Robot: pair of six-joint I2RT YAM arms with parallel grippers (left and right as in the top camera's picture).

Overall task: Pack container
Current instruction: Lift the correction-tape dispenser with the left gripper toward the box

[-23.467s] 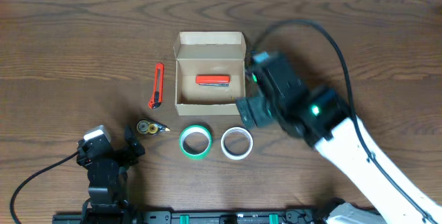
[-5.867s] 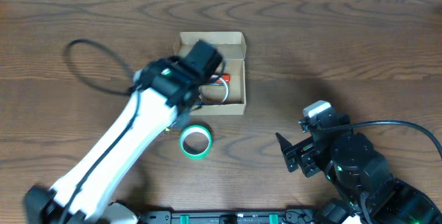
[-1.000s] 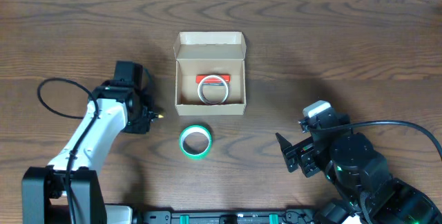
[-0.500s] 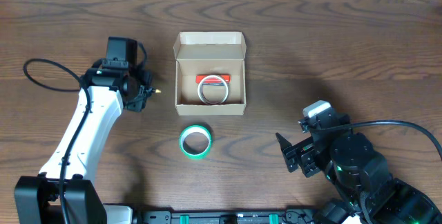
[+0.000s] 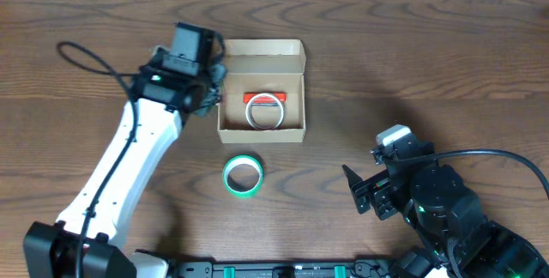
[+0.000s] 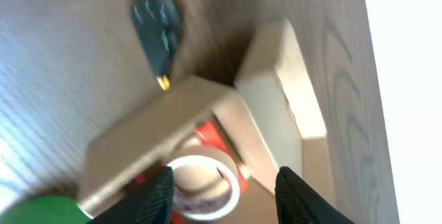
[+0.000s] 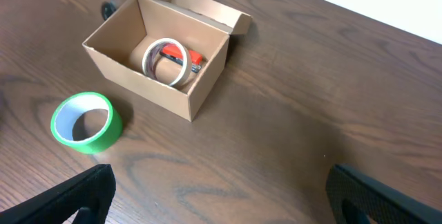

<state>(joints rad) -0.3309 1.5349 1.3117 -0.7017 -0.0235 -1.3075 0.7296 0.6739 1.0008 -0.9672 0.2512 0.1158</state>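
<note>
The container, a small tan cardboard box with its lid flap folded back, holds a white tape roll leaning on a red tool. My left gripper hovers at the box's left wall. Its jaws stand apart, framing the white roll, with nothing between them. A small dark object with a gold tip shows blurred just outside that wall, clear of the fingers. Whether it rests on the table I cannot tell. A green tape roll lies in front of the box. My right gripper stands open at the front right.
The brown wooden table stretches wide to the right of the box. The green roll sits near the box's front wall. The left arm's black cable loops over the table at the left.
My left arm has swung up and to the right, from the table's left side to the box's left wall. The dark gold-tipped object it carried is now clear of the jaws. The right arm is still.
</note>
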